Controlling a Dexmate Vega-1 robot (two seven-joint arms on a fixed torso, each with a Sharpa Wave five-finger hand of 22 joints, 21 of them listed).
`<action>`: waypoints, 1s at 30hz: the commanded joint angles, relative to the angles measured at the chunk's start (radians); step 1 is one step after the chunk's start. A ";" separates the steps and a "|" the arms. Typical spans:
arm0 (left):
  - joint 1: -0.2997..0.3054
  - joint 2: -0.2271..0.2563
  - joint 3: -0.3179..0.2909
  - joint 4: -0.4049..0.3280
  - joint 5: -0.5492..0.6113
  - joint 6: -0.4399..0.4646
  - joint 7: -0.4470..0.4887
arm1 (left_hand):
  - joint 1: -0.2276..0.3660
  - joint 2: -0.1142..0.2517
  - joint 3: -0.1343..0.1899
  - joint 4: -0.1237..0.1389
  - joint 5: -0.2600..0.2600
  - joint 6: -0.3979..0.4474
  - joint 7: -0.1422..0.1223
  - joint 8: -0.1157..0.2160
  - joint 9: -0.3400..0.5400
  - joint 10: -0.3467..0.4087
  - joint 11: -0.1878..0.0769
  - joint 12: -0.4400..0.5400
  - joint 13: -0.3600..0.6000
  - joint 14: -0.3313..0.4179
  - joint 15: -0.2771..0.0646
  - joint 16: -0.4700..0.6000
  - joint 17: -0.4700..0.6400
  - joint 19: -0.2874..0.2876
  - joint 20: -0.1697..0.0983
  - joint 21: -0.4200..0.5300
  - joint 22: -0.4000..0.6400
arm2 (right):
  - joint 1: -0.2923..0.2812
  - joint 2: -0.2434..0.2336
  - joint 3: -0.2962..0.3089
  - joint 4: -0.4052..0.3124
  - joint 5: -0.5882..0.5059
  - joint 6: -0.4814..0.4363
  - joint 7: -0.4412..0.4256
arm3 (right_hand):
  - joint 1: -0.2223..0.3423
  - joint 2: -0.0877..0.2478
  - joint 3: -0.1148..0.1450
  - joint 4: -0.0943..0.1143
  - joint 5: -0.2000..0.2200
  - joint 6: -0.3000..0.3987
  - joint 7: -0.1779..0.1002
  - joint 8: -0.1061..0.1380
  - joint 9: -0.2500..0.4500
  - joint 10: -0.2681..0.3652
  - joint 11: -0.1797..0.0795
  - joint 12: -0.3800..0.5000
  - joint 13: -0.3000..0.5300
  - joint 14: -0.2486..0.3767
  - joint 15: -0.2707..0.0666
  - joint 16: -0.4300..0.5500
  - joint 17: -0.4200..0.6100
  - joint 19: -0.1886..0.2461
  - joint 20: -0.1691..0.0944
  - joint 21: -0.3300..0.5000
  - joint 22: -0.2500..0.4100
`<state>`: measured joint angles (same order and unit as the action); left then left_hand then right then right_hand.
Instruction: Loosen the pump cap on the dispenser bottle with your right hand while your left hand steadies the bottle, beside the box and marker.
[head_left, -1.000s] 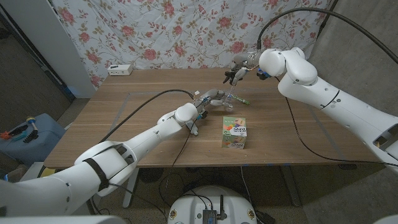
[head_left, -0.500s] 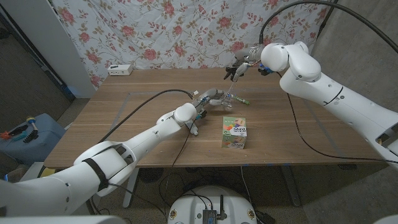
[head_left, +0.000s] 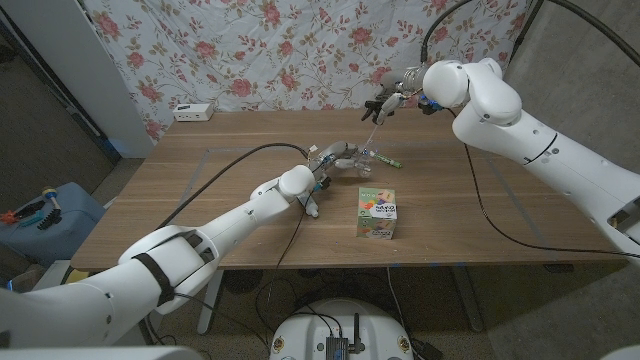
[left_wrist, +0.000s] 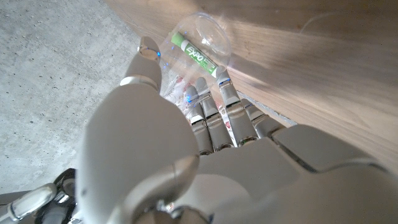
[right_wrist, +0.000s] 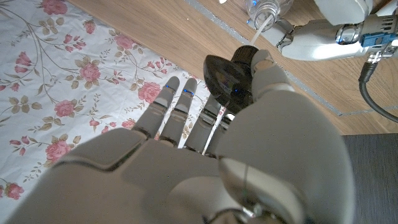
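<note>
The clear dispenser bottle stands tilted on the wooden table, and my left hand grips it from the side. Above and behind it, my right hand pinches the black pump cap, lifted off the bottle. The cap's white tube hangs down toward the bottle's open neck. In the left wrist view my fingers wrap the clear bottle, and the green marker shows through it. The marker lies just right of the bottle. The colourful box stands in front.
A white power strip lies at the table's far left edge. A black cable runs over the table along my left arm. A floral curtain hangs behind, and a blue container sits on the floor to the left.
My right hand has risen with the pump cap, drawing its tube up from the bottle. The left hand and bottle have stayed put.
</note>
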<state>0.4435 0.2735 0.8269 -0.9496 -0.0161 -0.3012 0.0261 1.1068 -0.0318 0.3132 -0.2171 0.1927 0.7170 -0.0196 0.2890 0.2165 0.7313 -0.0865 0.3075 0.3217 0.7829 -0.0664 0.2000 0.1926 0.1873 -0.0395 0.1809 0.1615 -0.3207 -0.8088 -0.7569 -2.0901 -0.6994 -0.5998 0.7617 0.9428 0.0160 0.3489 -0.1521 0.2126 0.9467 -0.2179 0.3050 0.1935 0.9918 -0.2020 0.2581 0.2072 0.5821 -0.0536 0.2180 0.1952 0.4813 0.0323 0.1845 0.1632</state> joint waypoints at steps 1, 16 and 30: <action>0.004 0.008 -0.004 0.004 0.008 0.001 0.020 | -0.084 0.127 0.069 0.059 0.005 0.086 -0.026 0.006 0.004 0.064 -0.056 0.003 0.225 0.015 -0.095 0.007 0.005 0.005 -0.063 0.001 0.002 | 0.018 -0.003 0.005 -0.016 -0.006 -0.016 0.011 | 0.005 0.001 0.005 0.000 -0.002 0.011 -0.002 -0.001 0.005 0.019 -0.008 0.004 0.002 0.010 -0.163 -0.003 0.002 0.002 0.004 -0.001 0.002; 0.033 0.033 -0.013 -0.051 0.026 0.043 0.069 | -0.083 0.125 0.071 0.058 0.005 0.087 -0.025 0.006 0.005 0.063 -0.057 0.002 0.225 0.014 -0.096 0.004 0.002 0.006 -0.063 0.001 0.002 | 0.029 -0.010 0.025 -0.039 0.022 0.000 0.015 | 0.008 0.003 -0.001 -0.001 -0.004 0.014 -0.002 -0.004 0.006 0.023 -0.008 0.000 0.003 0.012 -0.164 0.000 0.006 -0.003 0.005 -0.002 0.002; 0.054 0.046 -0.022 -0.077 0.029 0.071 0.097 | -0.084 0.124 0.071 0.059 0.005 0.087 -0.026 0.005 0.005 0.064 -0.057 0.001 0.225 0.015 -0.096 0.004 0.002 0.007 -0.063 0.001 0.002 | 0.019 -0.029 0.060 -0.080 0.076 -0.012 -0.006 | 0.007 0.005 -0.002 0.001 -0.005 0.016 -0.002 -0.006 0.006 0.025 -0.008 -0.002 0.003 0.012 -0.163 -0.001 0.006 -0.005 0.009 -0.002 0.002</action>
<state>0.4825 0.3090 0.8115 -1.0063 0.0088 -0.2519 0.1021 1.1066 -0.0316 0.3176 -0.2214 0.1911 0.7170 -0.0196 0.2896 0.2160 0.7299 -0.0880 0.3020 0.3218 0.7823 -0.0670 0.1977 0.1886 0.1873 -0.0395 0.1809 0.1616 -0.2964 -0.8247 -0.7177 -2.1432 -0.6590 -0.6052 0.7719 0.9457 0.0159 0.3459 -0.1550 0.2087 0.9543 -0.2175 0.2974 0.1984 0.9973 -0.1966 0.2505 0.2066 0.5821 -0.0536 0.2183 0.1978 0.4754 0.0382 0.1845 0.1633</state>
